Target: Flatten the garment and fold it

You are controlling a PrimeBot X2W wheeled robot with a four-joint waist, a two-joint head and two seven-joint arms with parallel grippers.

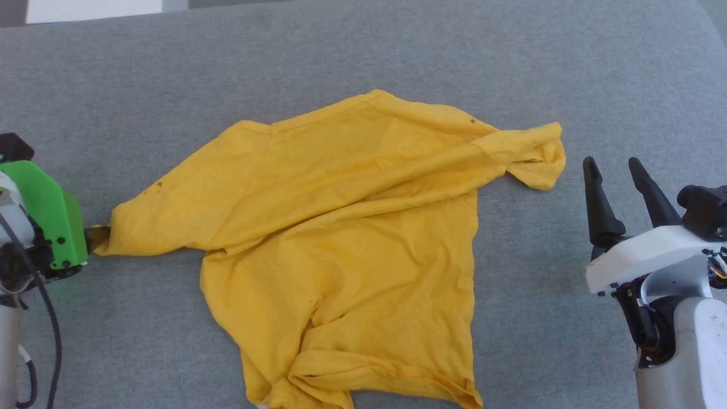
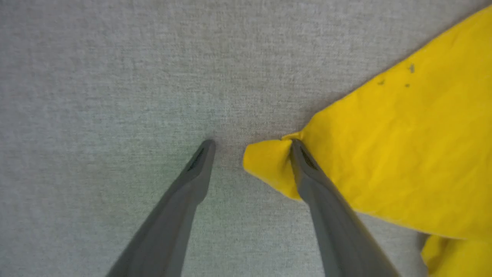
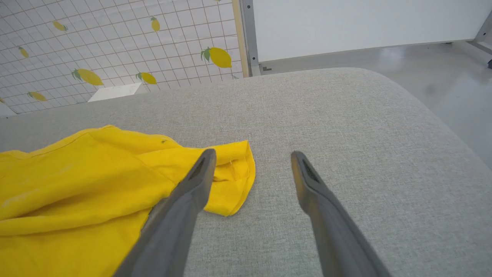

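Note:
The garment (image 1: 341, 238), a bright yellow T-shirt, lies wrinkled on the grey padded surface (image 1: 397, 51), sleeves spread left and right, its lower hem rumpled near the front edge. My left gripper (image 2: 251, 144) is open at the tip of the left sleeve (image 2: 269, 165); the cloth tip lies between the fingers and touches the right-hand one. In the head view its green housing (image 1: 51, 216) sits against that sleeve end. My right gripper (image 1: 610, 162) stands open, a little right of the bunched right sleeve (image 1: 534, 153). In the right wrist view that sleeve (image 3: 234, 169) lies beside the left finger, nothing between the fingertips.
The grey surface curves down to a rounded edge (image 3: 442, 115) on the right, with pale floor (image 3: 442, 69) beyond. A lemon-patterned tiled wall (image 3: 115, 46) and a white panel (image 3: 346, 23) stand behind the far edge.

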